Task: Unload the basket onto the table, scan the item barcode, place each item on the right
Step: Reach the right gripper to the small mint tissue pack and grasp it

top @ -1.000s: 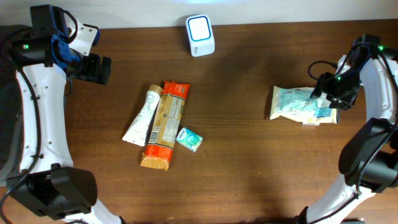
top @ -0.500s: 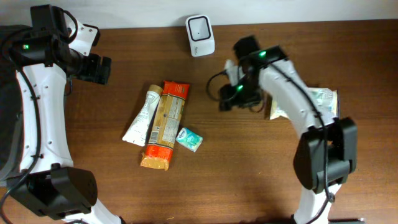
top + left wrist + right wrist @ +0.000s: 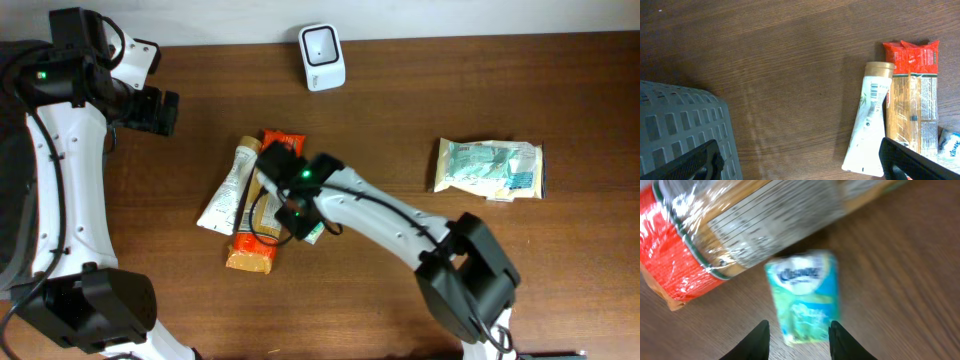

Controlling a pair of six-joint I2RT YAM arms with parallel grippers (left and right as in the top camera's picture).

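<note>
Teal plastic-wrapped tissue pack (image 3: 805, 297) lies flat on the brown wooden counter (image 3: 900, 285), just beside a long clear-wrapped snack packet (image 3: 755, 220). The right hand (image 3: 800, 339) hovers over it, fingers partly apart and holding nothing. Step in hand, as judged: pick-up. The next move calls for closing squarely on the pack, then presenting its barcode to the white scanner (image 3: 322, 43).

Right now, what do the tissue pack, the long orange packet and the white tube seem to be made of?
The tissue pack looks like thin glossy plastic film, though blurred. The long orange packet is clear crinkly plastic wrap, judging by wrinkles and glare. The white tube is probably flexible plastic, matte printed body, tan cap.
</note>
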